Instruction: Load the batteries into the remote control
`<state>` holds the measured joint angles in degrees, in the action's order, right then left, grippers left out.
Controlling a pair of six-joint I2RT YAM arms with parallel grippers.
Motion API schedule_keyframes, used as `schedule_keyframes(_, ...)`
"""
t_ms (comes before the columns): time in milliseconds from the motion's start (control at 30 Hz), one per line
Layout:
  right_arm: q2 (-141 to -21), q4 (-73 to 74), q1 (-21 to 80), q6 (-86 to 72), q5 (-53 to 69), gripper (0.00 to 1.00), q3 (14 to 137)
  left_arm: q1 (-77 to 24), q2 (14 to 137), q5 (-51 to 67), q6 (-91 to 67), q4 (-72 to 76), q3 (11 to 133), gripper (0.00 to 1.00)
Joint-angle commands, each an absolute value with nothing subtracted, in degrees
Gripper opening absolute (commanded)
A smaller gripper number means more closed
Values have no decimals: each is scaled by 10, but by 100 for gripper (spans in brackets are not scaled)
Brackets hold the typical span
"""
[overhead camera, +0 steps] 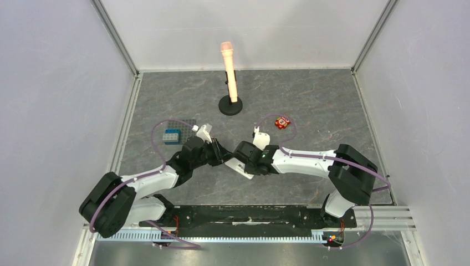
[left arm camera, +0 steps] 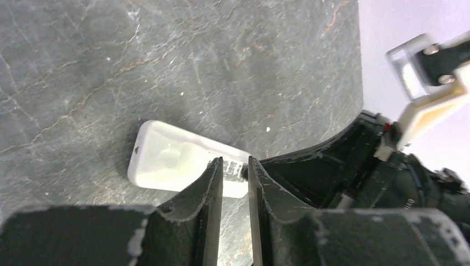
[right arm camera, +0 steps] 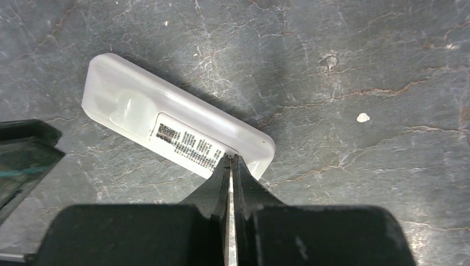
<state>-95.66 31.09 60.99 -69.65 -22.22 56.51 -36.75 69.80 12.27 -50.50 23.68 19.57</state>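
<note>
The remote control (right arm camera: pixel 138 111) lies back side up on the grey table, a printed label on its back; it is also visible as a white slab in the left wrist view (left arm camera: pixel 166 160) and between the two wrists from above (overhead camera: pixel 243 169). My right gripper (right arm camera: pixel 230 157) is shut, its tips resting on the remote's near end by the label. My left gripper (left arm camera: pixel 235 162) stands open by a narrow gap over the label end, with that end showing between its fingers. From above, both grippers (overhead camera: pixel 224 157) (overhead camera: pixel 238 152) meet over the remote. The batteries are out of view.
A pink microphone-shaped post on a black round base (overhead camera: pixel 229 66) stands at the back centre. A small red block (overhead camera: pixel 282 122) lies back right of the grippers. A grey studded plate with a blue brick (overhead camera: pixel 172 134) lies to the left. White walls enclose the table.
</note>
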Motion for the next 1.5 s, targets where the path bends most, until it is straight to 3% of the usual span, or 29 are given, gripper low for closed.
schedule_keyframes(0,-1019,222,606,-775,-143,0,482,-369,675,107,-488,194,223,29)
schedule_keyframes(367,-1029,231,606,-815,-138,0,488,-396,748,206,-515,267,215,25)
schedule_keyframes(800,-1027,227,617,-803,-158,0,477,-447,824,150,-510,283,246,24)
schedule_keyframes(1067,-1020,222,617,-802,-162,0,466,-461,827,101,-471,213,297,22)
schedule_keyframes(1467,-999,222,617,-800,-166,1,466,-496,867,70,-439,131,280,9)
